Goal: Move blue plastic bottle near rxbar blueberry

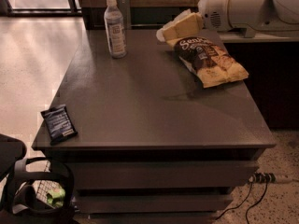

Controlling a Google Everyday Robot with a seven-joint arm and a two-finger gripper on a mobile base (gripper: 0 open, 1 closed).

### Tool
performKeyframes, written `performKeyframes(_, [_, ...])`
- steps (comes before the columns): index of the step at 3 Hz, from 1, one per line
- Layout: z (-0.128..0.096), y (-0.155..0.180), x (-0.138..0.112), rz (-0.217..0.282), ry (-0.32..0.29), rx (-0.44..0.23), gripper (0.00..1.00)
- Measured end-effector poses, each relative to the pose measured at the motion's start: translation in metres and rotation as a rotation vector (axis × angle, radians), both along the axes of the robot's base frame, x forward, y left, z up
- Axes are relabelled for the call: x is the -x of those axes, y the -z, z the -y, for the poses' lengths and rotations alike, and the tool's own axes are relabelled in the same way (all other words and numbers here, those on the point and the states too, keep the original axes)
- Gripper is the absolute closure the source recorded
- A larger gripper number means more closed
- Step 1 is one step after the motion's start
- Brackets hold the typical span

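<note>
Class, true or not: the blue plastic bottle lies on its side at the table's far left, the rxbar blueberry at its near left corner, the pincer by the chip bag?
Wrong once: the camera view shows the blue plastic bottle standing upright. The rxbar blueberry is at the near left corner, the pincer by the chip bag.

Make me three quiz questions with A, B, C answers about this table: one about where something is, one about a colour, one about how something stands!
1. Where is the rxbar blueberry? A) the table's near left corner B) the far right corner C) the floor
2. What colour is the blue plastic bottle's cap? A) red B) white C) green
3. How is the bottle? A) lying down B) lifted up C) standing upright
Answers: 1 A, it lies at that corner. 2 B, the cap looks white. 3 C, it stands on the table; the gripper is over by the chip bag.
</note>
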State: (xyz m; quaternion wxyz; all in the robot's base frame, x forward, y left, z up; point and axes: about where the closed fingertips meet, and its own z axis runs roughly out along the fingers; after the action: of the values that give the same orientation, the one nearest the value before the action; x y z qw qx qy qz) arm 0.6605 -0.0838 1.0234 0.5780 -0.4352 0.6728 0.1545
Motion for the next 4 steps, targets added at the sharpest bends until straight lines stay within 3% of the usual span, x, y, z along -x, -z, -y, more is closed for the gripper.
performKeyframes(2, [-0.046,0.026,-0.054,-0.003,0.042,-0.097,0.0])
performKeyframes(4, [-0.076,0.047,-0.115,-0.023,0.056,-0.151,0.0])
